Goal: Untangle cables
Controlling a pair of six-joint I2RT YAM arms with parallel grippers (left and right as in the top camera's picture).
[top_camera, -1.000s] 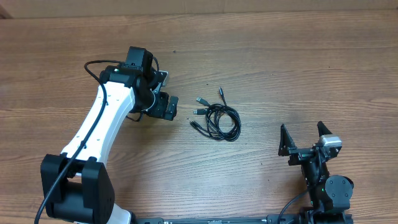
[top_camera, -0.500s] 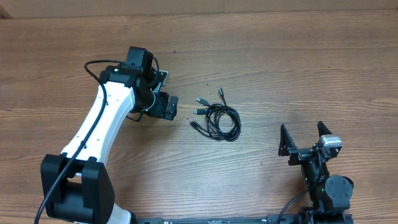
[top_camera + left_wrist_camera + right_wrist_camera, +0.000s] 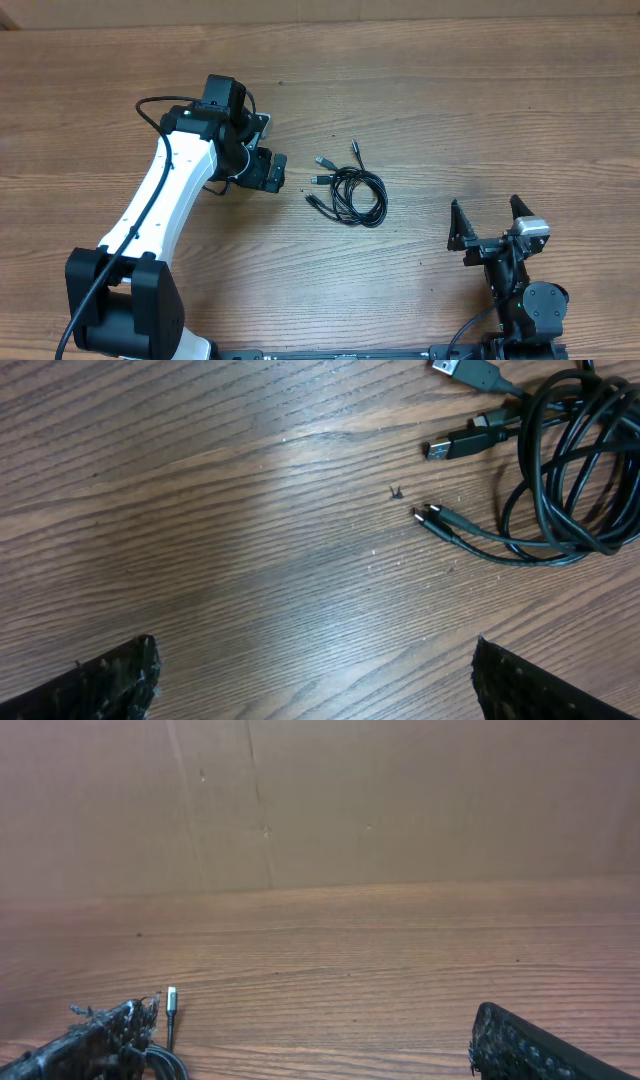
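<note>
The cables lie as one bundle of thin black loops in the middle of the wooden table, with several silver-tipped plugs sticking out to the left and top. In the left wrist view the loops and plugs sit at the upper right. My left gripper is open and empty, just left of the bundle; its fingertips frame bare wood. My right gripper is open and empty near the front right, apart from the bundle. In the right wrist view one plug shows by the left finger.
The table is bare brown wood. A brown cardboard wall stands behind the far edge in the right wrist view. The white left arm reaches in from the front left.
</note>
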